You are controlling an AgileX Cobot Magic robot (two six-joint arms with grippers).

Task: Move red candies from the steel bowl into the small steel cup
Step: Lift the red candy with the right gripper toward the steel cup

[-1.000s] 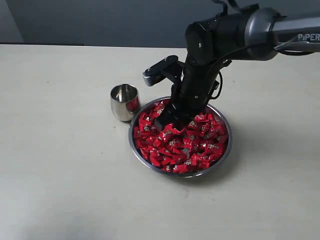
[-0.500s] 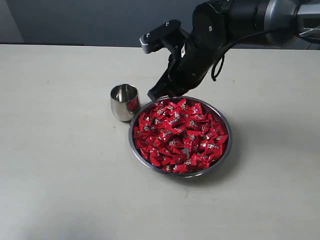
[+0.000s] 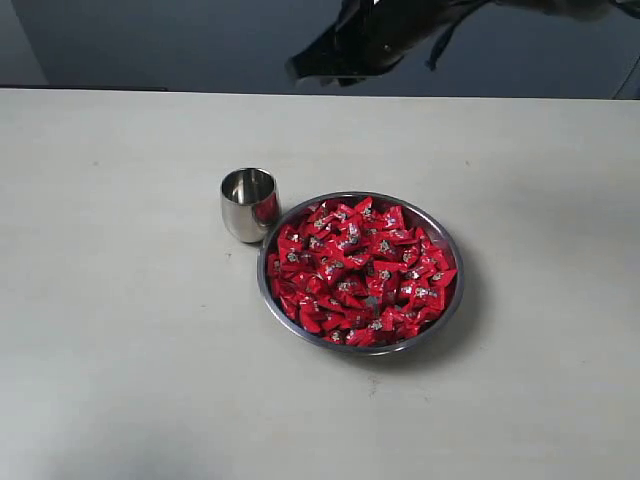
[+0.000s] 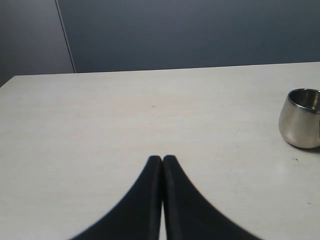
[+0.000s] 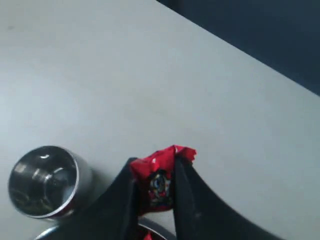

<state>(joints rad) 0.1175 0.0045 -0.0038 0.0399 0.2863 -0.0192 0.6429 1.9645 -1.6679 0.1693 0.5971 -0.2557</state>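
The steel bowl [image 3: 452, 252] sits mid-table, heaped with red candies [image 3: 360, 272]. The small steel cup [image 3: 249, 203] stands just left of it, nearly touching the rim, and looks empty. My right gripper [image 5: 156, 172] is shut on one red candy [image 5: 159, 181], high above the table with the cup [image 5: 44, 181] below and to one side. In the exterior view only a dark part of the right arm [image 3: 365, 40] shows at the top edge. My left gripper [image 4: 162, 159] is shut on nothing, high over bare table, with the cup [image 4: 300, 118] off to its side.
A dark wall [image 3: 150, 40] runs behind the table's far edge. Bare pale tabletop [image 3: 120, 330] spreads around the bowl and the cup.
The right arm rose out of the bowl with a candy between its fingers and climbed until it almost left the exterior view. The bowl and the cup stayed put.
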